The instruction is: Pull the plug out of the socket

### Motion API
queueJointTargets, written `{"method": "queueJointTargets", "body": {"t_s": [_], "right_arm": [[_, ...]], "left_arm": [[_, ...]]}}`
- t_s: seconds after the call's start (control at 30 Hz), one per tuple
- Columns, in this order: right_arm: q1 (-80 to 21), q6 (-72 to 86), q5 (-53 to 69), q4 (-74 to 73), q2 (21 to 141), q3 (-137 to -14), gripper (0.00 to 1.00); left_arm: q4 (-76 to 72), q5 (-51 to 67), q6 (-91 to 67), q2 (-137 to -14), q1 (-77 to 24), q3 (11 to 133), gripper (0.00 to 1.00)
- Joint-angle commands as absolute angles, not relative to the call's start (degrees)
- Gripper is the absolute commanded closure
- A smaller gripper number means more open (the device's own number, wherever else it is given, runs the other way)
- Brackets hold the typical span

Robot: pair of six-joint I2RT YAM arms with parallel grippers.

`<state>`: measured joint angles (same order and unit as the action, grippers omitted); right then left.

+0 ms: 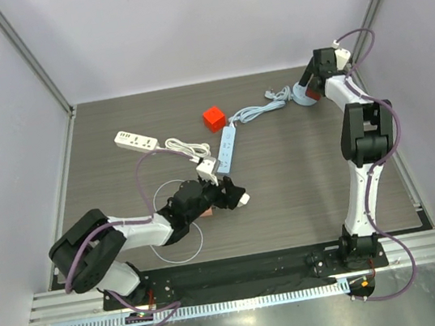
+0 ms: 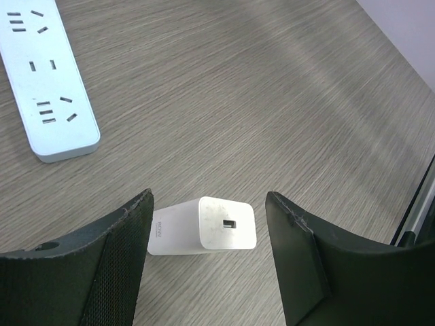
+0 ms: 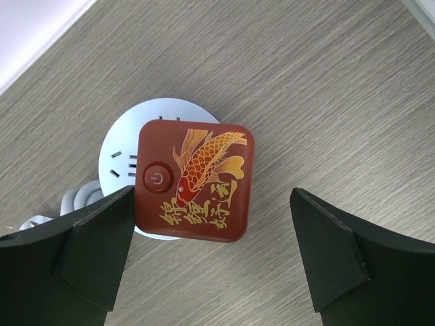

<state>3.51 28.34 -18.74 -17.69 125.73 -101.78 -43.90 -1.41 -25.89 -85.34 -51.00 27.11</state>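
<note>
Red plug [image 3: 194,180] on socket [image 3: 117,146], under right tool [image 3: 212,195] (jaws wide)

**Three views, one table**

From above and behind, we look down on the whole table [image 1: 289,201]. Our left wrist camera sits close over the white charger [image 2: 47,81]; our right, close above the round socket [image 3: 117,139], both also visible overhead.

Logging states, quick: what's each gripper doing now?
Left gripper: open, white charger lying between its fingers.
Right gripper: open, above the red plug.
</note>
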Motion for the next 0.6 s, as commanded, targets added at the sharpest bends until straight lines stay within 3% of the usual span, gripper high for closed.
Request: {"method": "queueJointTargets", "body": {"t_s": [0.0, 0.23, 0.33, 0.4, 0.47, 0.53, 0.57], "right_arm": [[3.5, 26.7, -19.2, -16.7, 125.3, -103.6, 0.03], [3.6, 26.5, -19.6, -15.7, 124.5, -100.8, 0.11], [3.6, 26.4, -19.6, -15.1, 123.6, -99.4, 0.19], [3.7, 26.2, -19.4, -14.6, 122.9, -97.9, 0.29], [3.6, 26.3, -19.3, -14.2, 122.0, -96.1, 0.49], [3.7, 26.7, -18.7, -13.7, 120.1, -94.5, 0.61], [3.6, 27.2, -18.3, -13.5, 119.3, -92.6, 0.73]], "left_arm": [[-46.8, -0.6, -24.6, -85.6, -51.2, 28.7, 0.32], [-46.1, -0.3, -24.3, -86.5, -51.2, 29.6, 0.33], [-45.3, -0.3, -23.9, -86.4, -51.2, 29.9, 0.34], [-44.8, -0.3, -23.6, -86.3, -51.2, 30.1, 0.33], [-44.6, -0.4, -23.3, -86.2, -51.2, 30.1, 0.34], [-44.4, -0.6, -22.9, -86.1, -51.5, 29.9, 0.34], [-44.3, -1.0, -22.9, -86.1, -51.7, 29.9, 0.34]]}}
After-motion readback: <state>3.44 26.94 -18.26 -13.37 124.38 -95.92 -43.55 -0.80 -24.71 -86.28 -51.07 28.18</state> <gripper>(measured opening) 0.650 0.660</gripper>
